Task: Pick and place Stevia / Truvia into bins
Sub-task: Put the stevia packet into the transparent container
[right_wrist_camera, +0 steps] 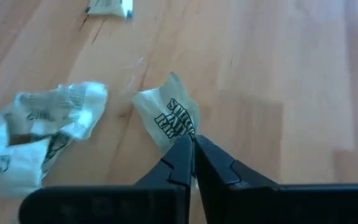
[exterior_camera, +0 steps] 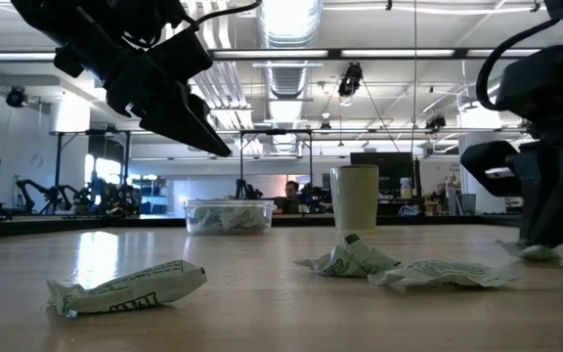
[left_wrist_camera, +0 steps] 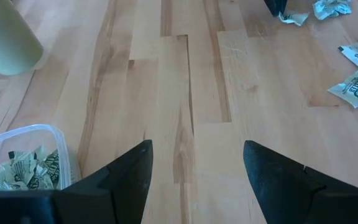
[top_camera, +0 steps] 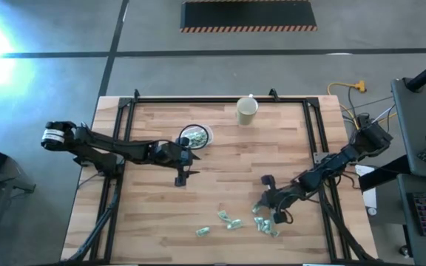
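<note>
Right gripper (right_wrist_camera: 192, 144) had pinched one sachet (right_wrist_camera: 169, 118) at the pile; pick step. Next: lift, carry to tub (top_camera: 195, 137). Left gripper (left_wrist_camera: 194, 165) waited wide.

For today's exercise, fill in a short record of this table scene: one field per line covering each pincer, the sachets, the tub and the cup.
Right pincer: shut on the edge of one sachet, down at the table's near right area
Left pincer: open, empty, above bare wood beside the tub
Loose sachets: several scattered on the wood near the right pincer
Tub: clear, already holds crumpled sachets
Cup: beige, upright near the table's far edge
Table: light wooden top
</note>
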### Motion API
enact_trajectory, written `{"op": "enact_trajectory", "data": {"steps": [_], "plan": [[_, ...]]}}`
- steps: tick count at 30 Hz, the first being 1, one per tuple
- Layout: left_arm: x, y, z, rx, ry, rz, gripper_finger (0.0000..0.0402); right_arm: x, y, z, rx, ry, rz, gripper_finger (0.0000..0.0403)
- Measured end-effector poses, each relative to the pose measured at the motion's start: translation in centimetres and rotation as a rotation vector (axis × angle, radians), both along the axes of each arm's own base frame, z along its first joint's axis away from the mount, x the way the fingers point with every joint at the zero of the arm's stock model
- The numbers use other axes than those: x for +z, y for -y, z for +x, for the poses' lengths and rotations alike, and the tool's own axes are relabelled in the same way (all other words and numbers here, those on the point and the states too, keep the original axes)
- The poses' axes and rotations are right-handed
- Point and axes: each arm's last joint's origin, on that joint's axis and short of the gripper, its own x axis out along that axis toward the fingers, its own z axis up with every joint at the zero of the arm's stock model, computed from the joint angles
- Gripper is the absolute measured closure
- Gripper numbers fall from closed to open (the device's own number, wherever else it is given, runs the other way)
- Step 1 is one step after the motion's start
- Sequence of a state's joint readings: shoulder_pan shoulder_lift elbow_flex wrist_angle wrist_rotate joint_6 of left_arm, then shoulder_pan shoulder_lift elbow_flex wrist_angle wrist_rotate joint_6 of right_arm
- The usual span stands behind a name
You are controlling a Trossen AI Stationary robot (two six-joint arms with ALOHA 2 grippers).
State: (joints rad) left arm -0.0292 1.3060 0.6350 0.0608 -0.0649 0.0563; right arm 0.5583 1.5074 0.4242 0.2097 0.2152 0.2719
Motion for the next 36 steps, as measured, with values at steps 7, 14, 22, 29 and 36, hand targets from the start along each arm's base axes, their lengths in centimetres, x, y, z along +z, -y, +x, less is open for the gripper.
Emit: {"op": "enact_trajectory", "data": {"steps": [7,14,22,29,36], "plan": [[0.0,0.0,0.0,0.0,0.0,0.001,0.0168,2.0,-0.7,1.9,0.056,0.137,-0.164,0.0394],[0.5,0.0,-0.6,0.0,-0.012,0.001,0.0168,5.1,-0.6,4.7,-0.013,0.288,-0.381,0.0394],[1.2,0.3,-2.4,0.028,-0.078,-0.027,0.0168,8.0,3.8,8.4,-0.245,0.342,-0.415,0.0394],[2.1,0.9,-4.7,0.108,-0.127,-0.02,0.0168,9.1,10.0,10.3,-0.395,0.348,-0.369,0.0394],[3.4,1.9,-6.0,0.085,-0.067,-0.019,0.0168,9.6,15.0,10.6,-0.457,0.411,-0.28,0.0394]]}}
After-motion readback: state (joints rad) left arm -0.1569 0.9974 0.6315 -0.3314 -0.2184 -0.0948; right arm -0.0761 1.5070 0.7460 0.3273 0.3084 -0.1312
